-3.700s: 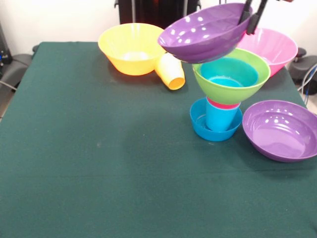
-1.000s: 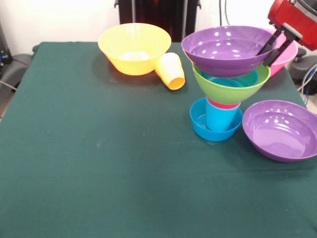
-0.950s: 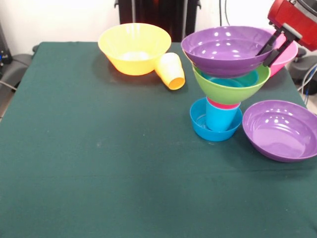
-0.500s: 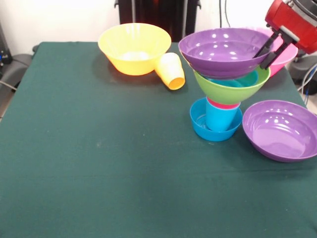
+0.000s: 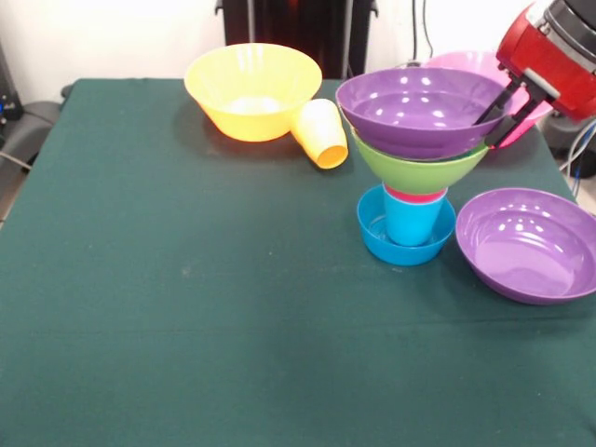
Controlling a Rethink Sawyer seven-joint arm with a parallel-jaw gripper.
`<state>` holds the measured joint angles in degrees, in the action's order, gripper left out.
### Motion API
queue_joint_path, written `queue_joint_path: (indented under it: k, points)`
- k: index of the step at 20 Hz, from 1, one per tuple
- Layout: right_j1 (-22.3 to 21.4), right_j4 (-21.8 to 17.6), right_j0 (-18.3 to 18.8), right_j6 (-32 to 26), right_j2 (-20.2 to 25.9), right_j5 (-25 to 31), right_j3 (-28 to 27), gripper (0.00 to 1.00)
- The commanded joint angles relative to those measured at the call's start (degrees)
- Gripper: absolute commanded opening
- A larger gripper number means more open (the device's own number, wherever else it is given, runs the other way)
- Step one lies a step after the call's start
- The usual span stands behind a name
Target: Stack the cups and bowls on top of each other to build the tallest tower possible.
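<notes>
The tower (image 5: 414, 177) stands on the right half of the green surface (image 5: 186, 307). Its base is a small blue bowl (image 5: 377, 233) sitting flat on the cloth, with a blue cup (image 5: 413, 222) standing upright inside it. A thin pink-red rim (image 5: 414, 195) shows just above the blue cup's mouth, apparently a red cup nested into it. On that rests the lime green bowl (image 5: 419, 170), and in the green bowl sits a wide purple bowl (image 5: 414, 110), which covers whatever lies inside the green one. The purple bowl itself looks empty, its glossy inside bare.

The tool (image 5: 506, 101) reaches in from the upper right under its red housing (image 5: 545, 65). Its dark fingers (image 5: 492, 101) straddle the right rim of the top purple bowl, one inside and one outside, closed on that rim.

Behind the tool, the large pink bowl (image 5: 466, 63) is partly hidden. A second purple bowl (image 5: 526, 244) lies empty on the surface just right of the tower's base, close to the blue bowl without clearly touching it. At the far side sits the large orange-yellow bowl (image 5: 253, 88), upright and empty, and the yellow-orange cup (image 5: 319, 132) lies on its side against that bowl's right flank, bottom toward the camera.
</notes>
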<state>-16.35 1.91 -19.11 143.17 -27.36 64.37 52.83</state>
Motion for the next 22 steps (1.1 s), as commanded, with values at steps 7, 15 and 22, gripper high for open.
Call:
queue_joint_path:
  k: [7,15,22]
  points:
    - [3.66,2.80,-1.83,15.12,0.50,2.41,-3.36,0.00]
    - [3.89,4.43,-2.63,14.98,-0.73,3.44,-2.88,0.00]
    - [3.60,5.82,-3.50,14.83,-1.52,2.05,-0.46,0.00]
